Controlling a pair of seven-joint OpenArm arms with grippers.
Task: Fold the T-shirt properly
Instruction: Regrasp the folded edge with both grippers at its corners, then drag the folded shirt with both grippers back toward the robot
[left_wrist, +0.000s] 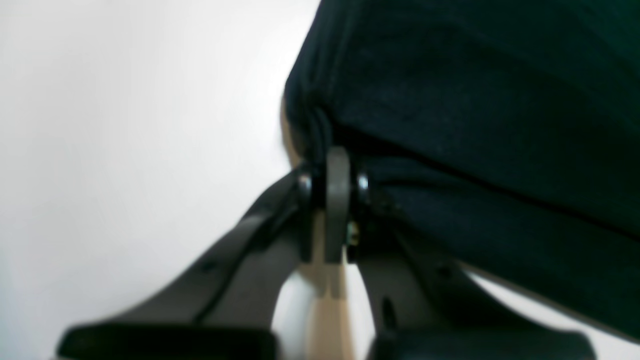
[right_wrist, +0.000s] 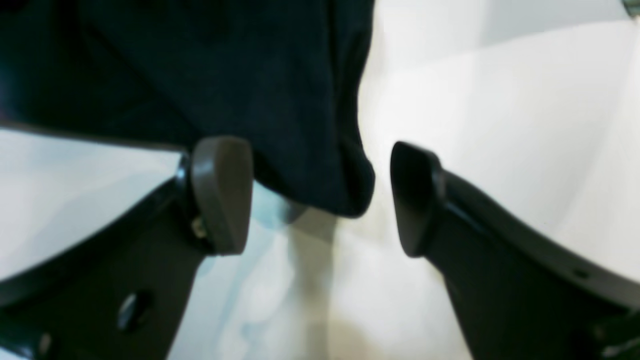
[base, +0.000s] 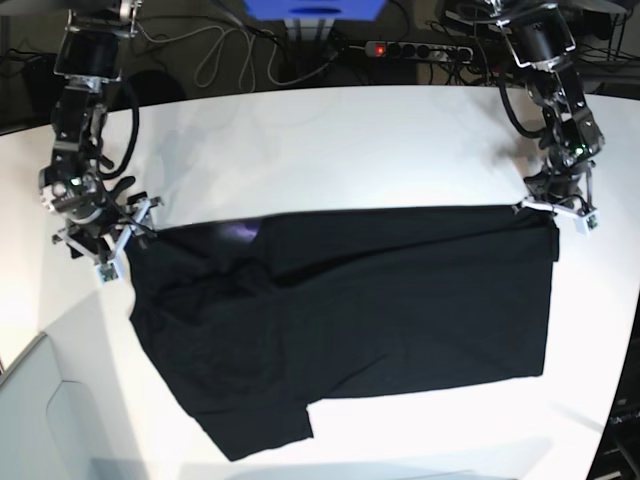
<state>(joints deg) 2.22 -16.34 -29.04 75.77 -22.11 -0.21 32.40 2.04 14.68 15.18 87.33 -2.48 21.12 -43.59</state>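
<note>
White tabletop (base: 330, 140) carries the black T-shirt (base: 350, 310) spread flat; left gripper (left_wrist: 334, 170) clamps its far right corner, right gripper (right_wrist: 320, 195) stands apart around the far left corner.

You see a white table (base: 340, 140) with a rounded far edge, lit brightly and evenly, with soft shadows on it. Behind it the floor is dark and strewn with cables (base: 215, 55). A power strip (base: 415, 48) with a red lit switch lies there, just beside a blue box (base: 315, 10) at the top edge.
</note>
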